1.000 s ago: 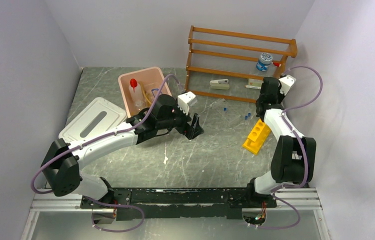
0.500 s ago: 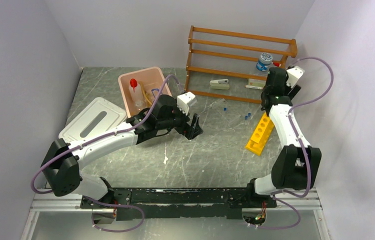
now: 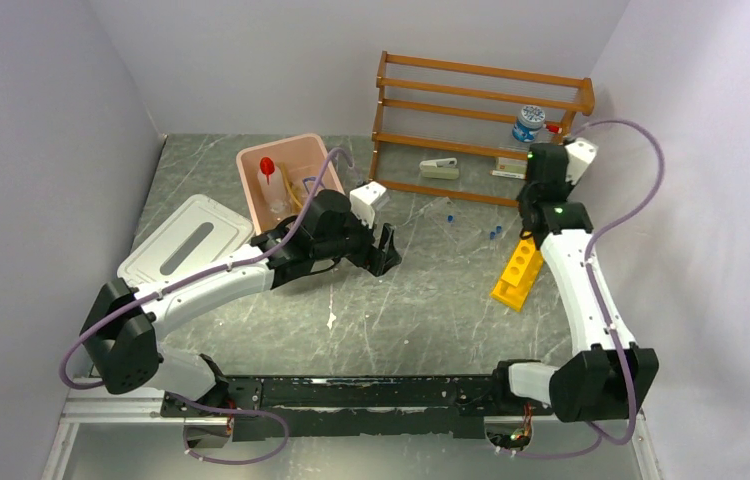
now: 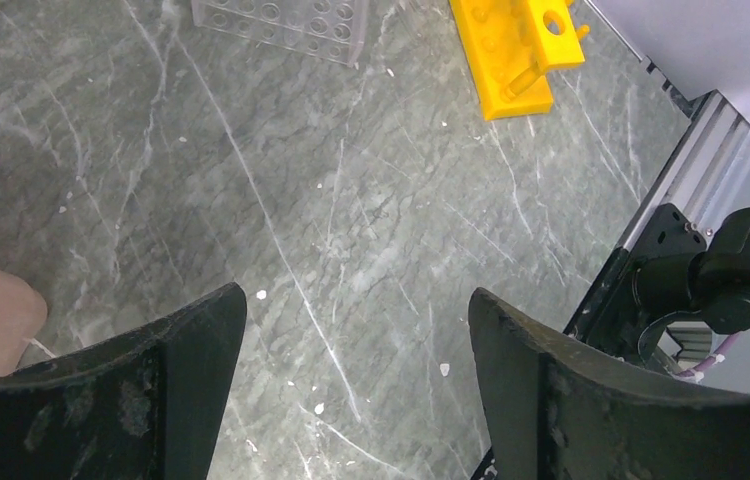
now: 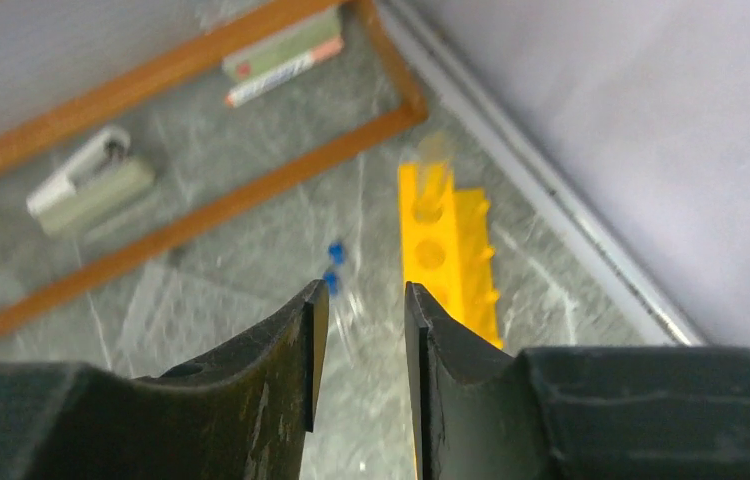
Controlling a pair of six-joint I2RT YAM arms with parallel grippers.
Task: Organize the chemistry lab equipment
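The yellow holed rack (image 3: 514,272) lies on the table at the right, and also shows in the left wrist view (image 4: 516,45) and right wrist view (image 5: 446,250). My right gripper (image 3: 528,212) hovers just behind its far end, jaws (image 5: 359,295) a narrow gap apart with nothing between them. My left gripper (image 3: 383,250) hangs over bare table mid-scene, wide open (image 4: 356,300) and empty. The red-capped wash bottle (image 3: 271,185) and amber tubing (image 3: 297,190) sit in a pink bin (image 3: 251,160). Small blue-capped tubes (image 3: 494,233) (image 5: 332,268) lie loose near the rack.
A wooden shelf (image 3: 481,110) stands at the back with a white-lidded blue jar (image 3: 528,122), a grey stapler-like item (image 3: 439,168) and a small box (image 3: 508,165). A white lid (image 3: 186,238) lies at the left. A clear tube rack (image 4: 286,20) rests before the shelf.
My right arm's elbow has swung toward the near edge while its wrist stays by the shelf's right end. The yellow rack shifted slightly. The left gripper drifted a little left.
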